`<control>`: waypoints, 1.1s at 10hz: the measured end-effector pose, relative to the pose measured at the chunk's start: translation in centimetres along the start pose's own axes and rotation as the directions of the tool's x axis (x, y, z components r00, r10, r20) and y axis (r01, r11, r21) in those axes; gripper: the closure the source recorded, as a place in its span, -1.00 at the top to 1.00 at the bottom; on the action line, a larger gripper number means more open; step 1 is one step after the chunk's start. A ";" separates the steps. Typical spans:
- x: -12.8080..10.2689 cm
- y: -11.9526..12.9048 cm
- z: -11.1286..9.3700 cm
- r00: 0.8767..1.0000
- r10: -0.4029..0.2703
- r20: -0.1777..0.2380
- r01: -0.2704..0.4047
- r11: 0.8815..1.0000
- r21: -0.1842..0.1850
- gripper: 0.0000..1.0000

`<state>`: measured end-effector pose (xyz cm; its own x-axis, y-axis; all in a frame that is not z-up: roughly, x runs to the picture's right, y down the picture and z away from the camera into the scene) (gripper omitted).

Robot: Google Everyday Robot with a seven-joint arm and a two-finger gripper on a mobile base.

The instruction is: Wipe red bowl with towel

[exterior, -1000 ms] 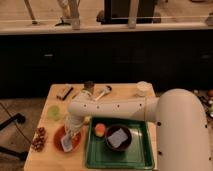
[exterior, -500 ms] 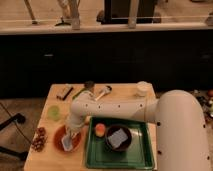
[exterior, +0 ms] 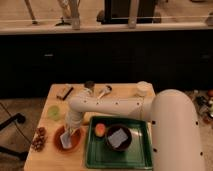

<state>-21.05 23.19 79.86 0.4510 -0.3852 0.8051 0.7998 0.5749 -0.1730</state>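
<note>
The red bowl (exterior: 71,143) sits on the wooden table at the front left, shallow and orange-red. The towel (exterior: 65,138), a small pale grey-blue cloth, lies inside it on the left part. My gripper (exterior: 71,131) hangs at the end of the white arm (exterior: 115,106) that reaches in from the right, and it points down into the bowl, right at the towel's upper edge. The gripper's body hides where it meets the cloth.
A green tray (exterior: 94,158) at the right holds a dark bowl (exterior: 120,138) with a pale cloth and an orange fruit (exterior: 100,129). A green cup (exterior: 53,112), grapes (exterior: 38,139), a white cup (exterior: 143,88) and small items (exterior: 65,91) stand around the table.
The gripper and towel stay in the red bowl, with only a slight shift within it. Nothing else has moved.
</note>
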 end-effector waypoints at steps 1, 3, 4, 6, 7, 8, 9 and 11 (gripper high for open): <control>-0.7 -0.5 0.4 0.999 -0.026 0.025 0.026 1.000 -0.005 -0.90; -2.0 -0.5 1.0 0.996 -0.058 0.061 0.059 0.998 -0.019 -0.90; -2.6 -0.3 1.2 0.995 -0.066 0.074 0.068 0.997 -0.027 -0.90; -3.0 0.9 1.1 0.995 -0.061 0.082 0.064 0.997 -0.041 -0.90; -2.6 2.1 0.6 0.996 -0.039 0.076 0.042 0.998 -0.044 -0.90; -2.1 3.1 0.1 0.998 -0.017 0.067 0.020 0.999 -0.046 -0.90; -1.6 3.7 -0.2 0.998 0.001 0.060 0.002 0.999 -0.044 -0.90; -0.7 4.0 -0.5 0.999 0.024 0.047 -0.022 0.999 -0.044 -0.90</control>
<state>-17.98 25.39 78.37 0.4513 -0.3371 0.8263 0.8063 0.5508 -0.2156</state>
